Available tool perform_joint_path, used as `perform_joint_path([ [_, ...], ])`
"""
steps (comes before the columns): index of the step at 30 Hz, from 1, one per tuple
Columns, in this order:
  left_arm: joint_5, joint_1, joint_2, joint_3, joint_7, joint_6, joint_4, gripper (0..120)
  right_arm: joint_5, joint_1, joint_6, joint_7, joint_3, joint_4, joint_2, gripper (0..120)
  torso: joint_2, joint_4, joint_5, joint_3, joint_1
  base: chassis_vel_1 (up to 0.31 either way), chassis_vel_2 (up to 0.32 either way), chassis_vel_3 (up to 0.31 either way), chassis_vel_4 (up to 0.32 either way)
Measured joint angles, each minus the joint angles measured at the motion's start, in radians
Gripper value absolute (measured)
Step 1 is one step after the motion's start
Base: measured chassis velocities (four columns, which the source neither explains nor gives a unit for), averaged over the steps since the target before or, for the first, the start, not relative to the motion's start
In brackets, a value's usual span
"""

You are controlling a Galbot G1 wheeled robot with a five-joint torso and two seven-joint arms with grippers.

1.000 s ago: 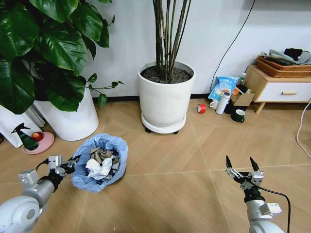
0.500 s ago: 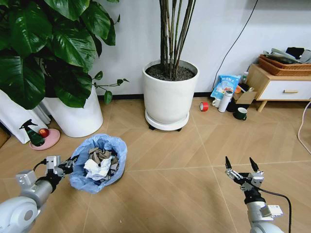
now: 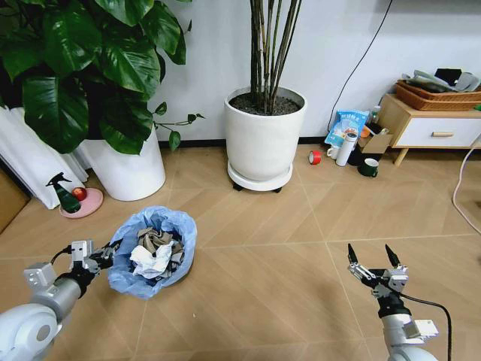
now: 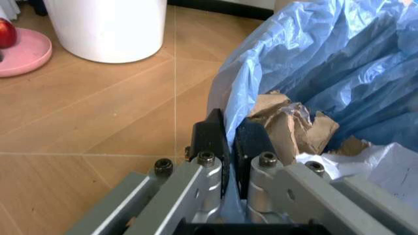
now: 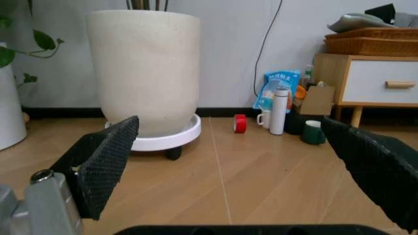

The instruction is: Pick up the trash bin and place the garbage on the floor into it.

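Note:
The trash bin [image 3: 154, 253], black with a crinkly light-blue bag over its rim, is low at the left in the head view. My left gripper [image 3: 111, 251] is shut on its near rim. The left wrist view shows the gripper [image 4: 230, 141] pinching the blue bag edge of the bin [image 4: 313, 63]. Garbage lies inside the bin: a crumpled white tissue [image 3: 152, 261] and crumpled brown paper [image 3: 155, 240], the paper [image 4: 287, 125] just past the fingers. My right gripper [image 3: 373, 261] is open over bare floor [image 3: 263, 286] at the lower right, its fingers [image 5: 104, 161] spread wide.
A white plant pot on a wheeled tray [image 3: 261, 137] stands ahead, another big pot [image 3: 129, 167] at the left. Red tape [image 3: 314, 156], a white bottle [image 3: 346, 149], cups and a wooden cabinet [image 3: 432, 131] sit at the right wall. A pink dish with a spray bottle [image 3: 79, 201] is left.
The whole picture has shifted: the camera moved, and pots slid up and right, the cabinet up and slightly left. The bin stays in my left gripper at the same spot before me. The right gripper holds its pose.

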Motion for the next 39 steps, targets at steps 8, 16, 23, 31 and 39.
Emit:
perform_joint_path([
  [8,-0.004,-0.005,0.002,0.003,0.0,0.0,0.002,0,-0.001,-0.007,0.004,-0.007,0.0,0.003,-0.001,100,0.0,-0.0001,0.0002,0.0,0.0,0.108,-0.082,-0.119,0.075],
  [16,-0.009,-0.006,0.001,0.005,0.0,0.0,0.004,0,0.0,-0.012,0.005,-0.011,0.0,0.005,-0.004,100,0.0,-0.0001,0.0001,0.0,0.0,0.137,-0.096,-0.145,0.094],
  [23,-0.009,-0.008,0.0,0.01,-0.001,0.0,0.004,0,0.002,-0.015,0.007,-0.016,0.001,0.005,-0.01,100,0.0,0.0002,0.0,0.0,0.0,0.159,-0.122,-0.175,0.115],
  [31,-0.01,-0.011,-0.002,0.012,-0.003,0.001,0.004,0,0.002,-0.014,0.008,-0.024,-0.002,0.005,-0.012,100,0.0,-0.0001,0.0001,0.0,0.0,0.157,-0.112,-0.158,0.104],
  [39,-0.016,-0.01,-0.002,0.009,-0.004,0.002,0.004,0,0.0,-0.013,0.009,-0.032,-0.005,0.004,-0.016,100,0.0,0.0,-0.0001,0.0,0.0,0.159,-0.111,-0.151,0.127],
])
